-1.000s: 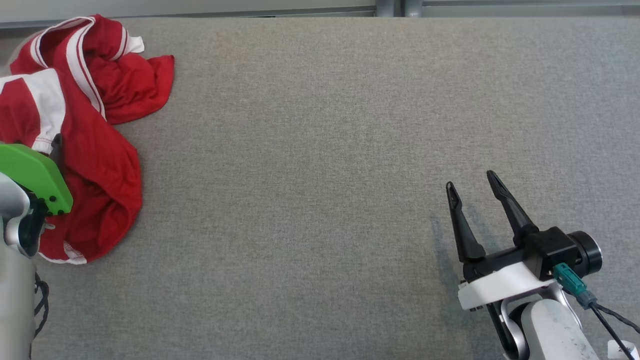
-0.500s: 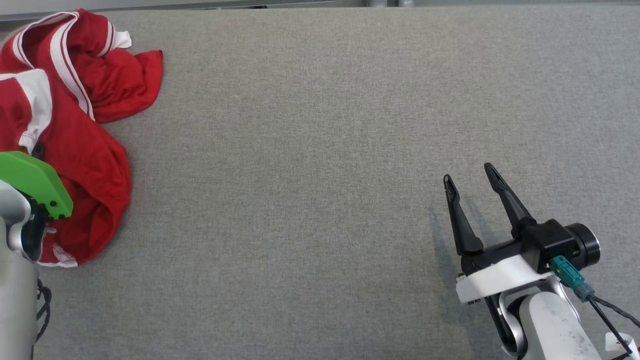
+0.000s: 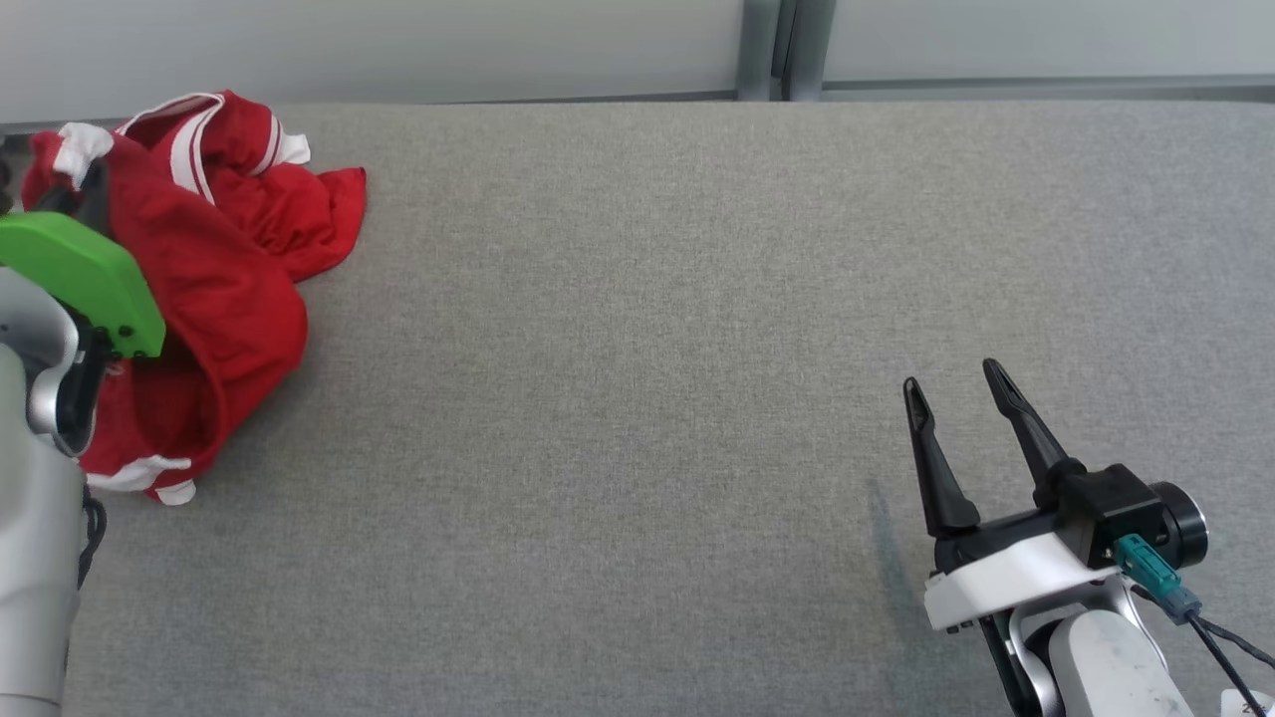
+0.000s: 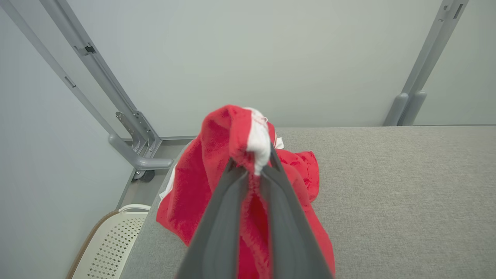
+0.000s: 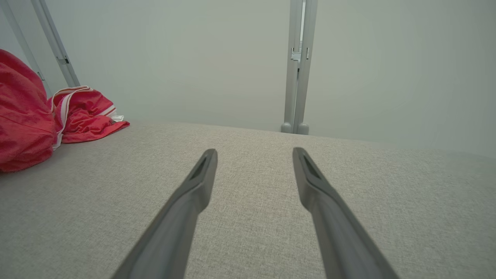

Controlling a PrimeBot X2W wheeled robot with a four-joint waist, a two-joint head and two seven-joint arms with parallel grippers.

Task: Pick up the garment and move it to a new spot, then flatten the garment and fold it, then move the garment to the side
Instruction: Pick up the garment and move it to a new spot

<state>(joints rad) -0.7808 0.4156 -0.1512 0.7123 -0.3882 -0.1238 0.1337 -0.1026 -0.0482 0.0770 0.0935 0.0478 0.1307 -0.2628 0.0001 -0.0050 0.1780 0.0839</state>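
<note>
The garment (image 3: 229, 299) is a crumpled red piece with white stripes and hems, lying at the far left of the grey table (image 3: 637, 349). My left gripper (image 3: 88, 184) sits over it behind a green plate, one dark finger showing against the cloth. In the left wrist view the left gripper (image 4: 252, 161) is shut on a raised bunch of the garment (image 4: 193, 186), a red fold with a white hem, while the rest hangs down to the table. My right gripper (image 3: 951, 376) hovers open at the lower right, far from the cloth, and the right gripper (image 5: 254, 152) holds nothing; the garment (image 5: 23, 124) lies to its left.
A pale wall with grey metal posts (image 3: 777, 50) stands behind the table's far edge. A white perforated basket (image 4: 112, 240) sits on the floor off the table's left edge, beside a grey frame leg (image 4: 131, 155). Bare grey cloth surface (image 5: 248, 201) stretches between the garment and the right gripper.
The head view has tilted, so the back wall now shows. The garment is bunched narrower and part of it is lifted with my left gripper. The right gripper stays put and open.
</note>
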